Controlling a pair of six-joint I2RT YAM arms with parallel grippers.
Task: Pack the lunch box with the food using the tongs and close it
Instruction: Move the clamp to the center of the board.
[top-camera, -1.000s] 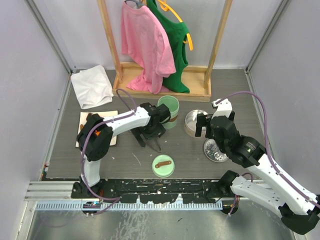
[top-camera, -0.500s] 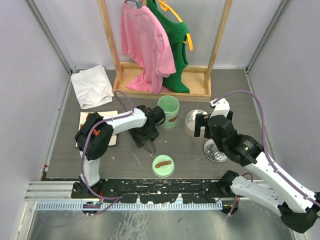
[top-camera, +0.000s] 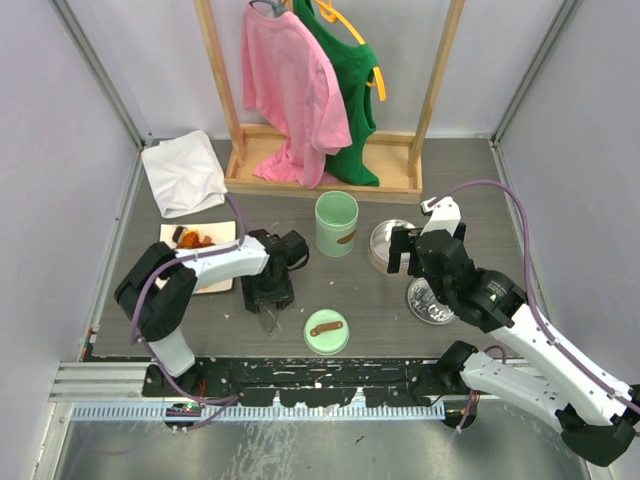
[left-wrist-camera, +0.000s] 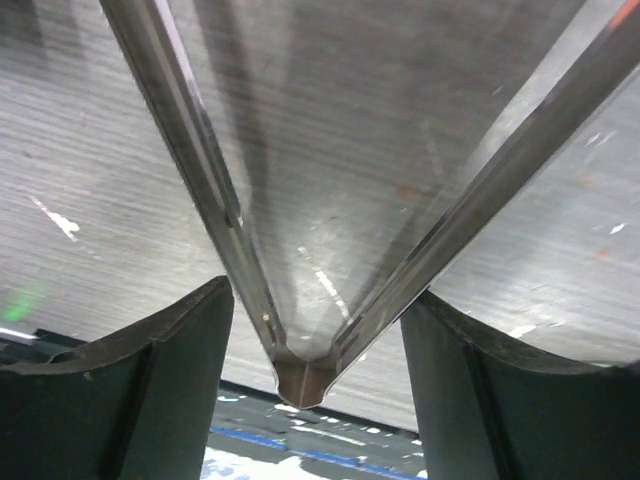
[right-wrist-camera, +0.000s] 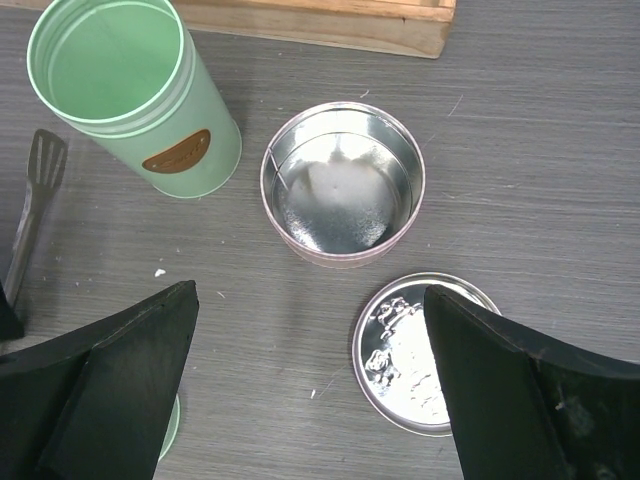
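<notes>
Left claw (left-wrist-camera: 315, 300) has swung from the green cup (top-camera: 337, 222) to the near table (top-camera: 130, 300) and is opening around the joined end of the tongs (left-wrist-camera: 215, 200); whether it pinches them cannot be told. With the tongs, the food (top-camera: 195, 238) on the board (top-camera: 215, 280) at left can likely be carried next to the open tin (top-camera: 392, 243), above which the right claw (right-wrist-camera: 310, 400) hovers, spread wide.
</notes>
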